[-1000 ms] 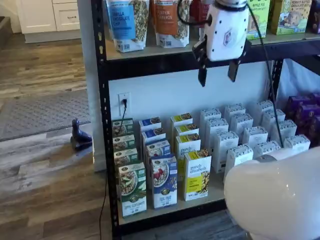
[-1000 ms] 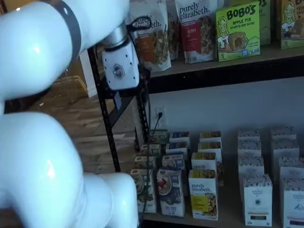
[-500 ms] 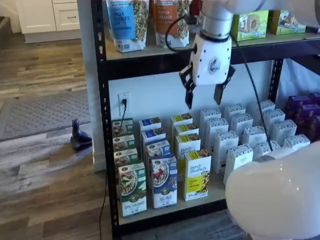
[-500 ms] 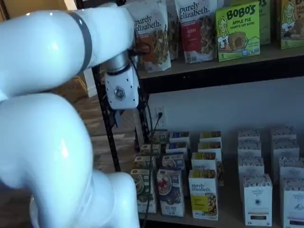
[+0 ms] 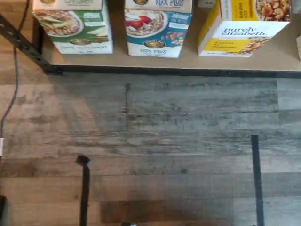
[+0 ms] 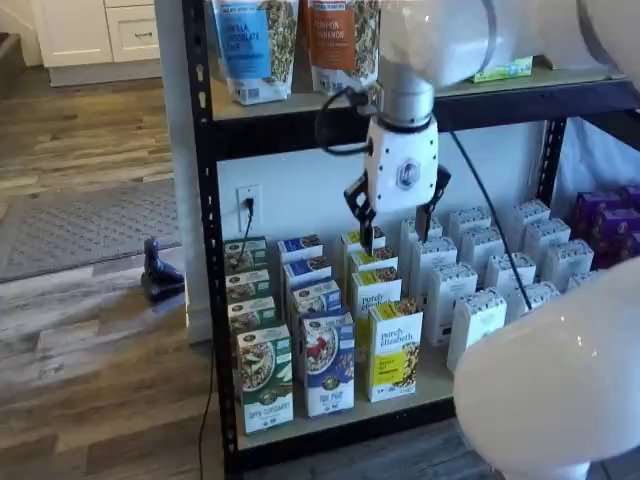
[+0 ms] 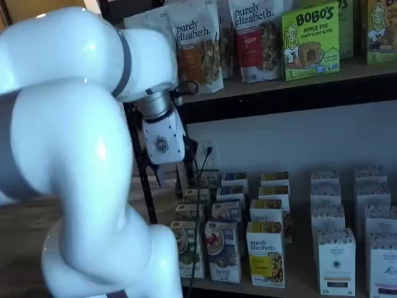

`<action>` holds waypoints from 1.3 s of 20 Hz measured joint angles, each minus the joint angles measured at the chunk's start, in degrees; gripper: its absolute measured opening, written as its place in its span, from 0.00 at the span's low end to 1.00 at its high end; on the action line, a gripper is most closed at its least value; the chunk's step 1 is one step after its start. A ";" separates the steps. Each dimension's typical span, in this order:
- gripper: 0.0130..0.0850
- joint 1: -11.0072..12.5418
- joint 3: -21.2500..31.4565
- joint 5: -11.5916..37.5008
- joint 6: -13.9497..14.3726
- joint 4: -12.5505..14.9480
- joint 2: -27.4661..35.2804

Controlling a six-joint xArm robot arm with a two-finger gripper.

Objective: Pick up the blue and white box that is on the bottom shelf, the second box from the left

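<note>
The blue and white box (image 6: 329, 365) stands at the front of the bottom shelf (image 6: 440, 378), between a green-and-white box (image 6: 265, 380) and a yellow-and-white box (image 6: 395, 350). More like boxes stand in rows behind them. It shows in both shelf views (image 7: 222, 248). The wrist view shows its front (image 5: 157, 28) at the shelf's black front beam (image 5: 188, 71). My gripper (image 6: 397, 222) hangs over the floor in front of the shelf, to the right of and well above the box. Its two black fingers stand apart with nothing between them.
White boxes (image 6: 480, 270) fill the shelf's right side, with purple boxes (image 6: 610, 220) beyond them. Pouches (image 6: 250, 45) stand on the upper shelf. The arm's big white link (image 6: 550, 390) fills the front right. A cord hangs from the wall outlet (image 6: 247, 200). Wood floor (image 5: 155, 141) lies before the rack.
My gripper has come down and to the left, from the upper shelf's beam to in front of the shelf, higher than the boxes. The boxes have not moved.
</note>
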State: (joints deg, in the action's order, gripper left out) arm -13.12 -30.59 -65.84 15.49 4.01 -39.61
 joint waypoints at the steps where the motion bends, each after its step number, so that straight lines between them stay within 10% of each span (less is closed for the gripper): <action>1: 1.00 0.06 0.37 1.09 0.05 0.09 0.76; 16: 1.00 4.02 6.00 28.12 -5.34 -3.42 17.16; 26: 1.00 6.45 2.05 33.60 -5.87 -1.17 30.30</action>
State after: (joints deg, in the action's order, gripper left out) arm -6.68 -28.54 -32.24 9.62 2.85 -9.31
